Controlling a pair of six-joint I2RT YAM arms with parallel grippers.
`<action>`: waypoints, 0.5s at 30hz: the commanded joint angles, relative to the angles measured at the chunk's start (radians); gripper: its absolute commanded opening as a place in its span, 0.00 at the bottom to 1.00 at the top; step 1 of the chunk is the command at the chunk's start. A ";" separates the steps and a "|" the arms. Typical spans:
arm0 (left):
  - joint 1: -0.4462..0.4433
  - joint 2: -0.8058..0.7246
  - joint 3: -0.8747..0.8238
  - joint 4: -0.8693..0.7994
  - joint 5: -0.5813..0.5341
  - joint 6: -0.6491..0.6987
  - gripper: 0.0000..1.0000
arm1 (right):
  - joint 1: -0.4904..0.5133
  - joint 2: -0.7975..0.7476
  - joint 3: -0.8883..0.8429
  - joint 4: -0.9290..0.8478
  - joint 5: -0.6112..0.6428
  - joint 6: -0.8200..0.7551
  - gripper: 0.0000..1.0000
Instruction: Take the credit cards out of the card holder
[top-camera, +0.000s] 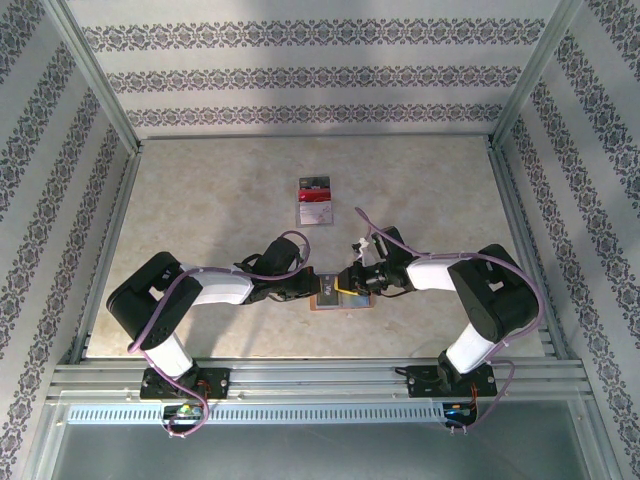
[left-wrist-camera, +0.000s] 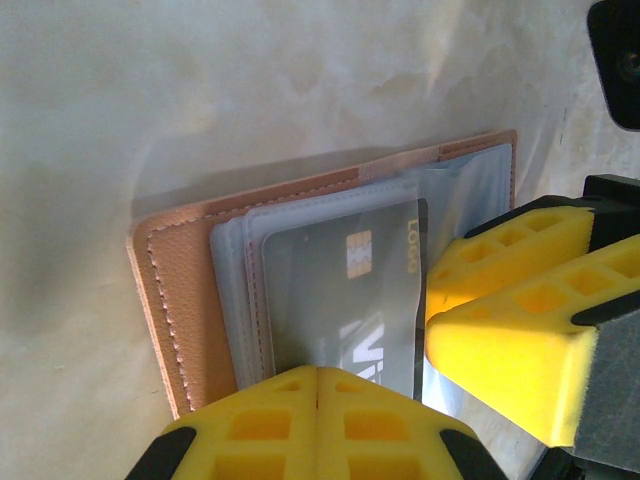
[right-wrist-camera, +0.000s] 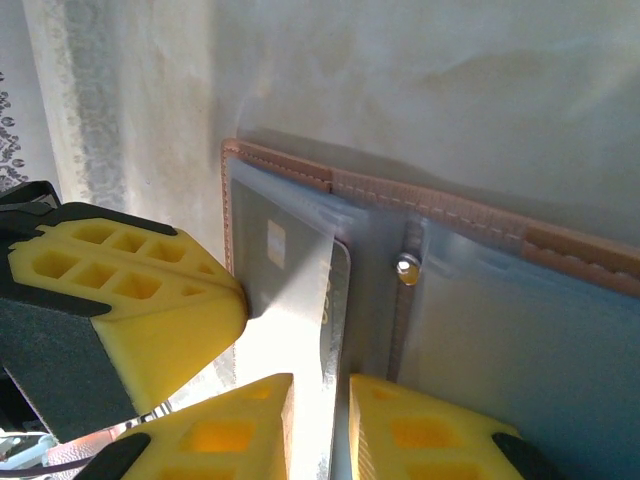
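The card holder (top-camera: 340, 301) lies open on the table, salmon outside (left-wrist-camera: 185, 300) with grey-blue clear pockets (right-wrist-camera: 500, 340). A grey credit card (left-wrist-camera: 340, 290) with a gold chip sits in its left pocket, one long edge sticking out. My left gripper (left-wrist-camera: 318, 372) is shut, and its joined tips press down on the pocket and card. My right gripper (right-wrist-camera: 320, 385) comes in from the right. Its jaws stand narrowly apart, with the card's exposed edge (right-wrist-camera: 338, 330) running into the gap. Both grippers meet over the holder (top-camera: 332, 286).
A small stack of red, white and dark cards (top-camera: 315, 200) lies on the table behind the holder. A metal snap (right-wrist-camera: 406, 268) sits on the holder's centre fold. Patterned walls and metal rails (top-camera: 110, 250) bound the table.
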 joint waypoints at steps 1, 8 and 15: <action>0.008 0.065 -0.032 -0.165 -0.081 0.025 0.00 | 0.011 0.019 -0.001 0.034 -0.007 0.005 0.21; 0.008 0.075 -0.028 -0.167 -0.078 0.025 0.00 | 0.008 0.023 -0.024 0.104 -0.041 0.029 0.19; 0.008 0.076 -0.027 -0.167 -0.078 0.024 0.00 | 0.002 0.011 -0.040 0.130 -0.056 0.037 0.19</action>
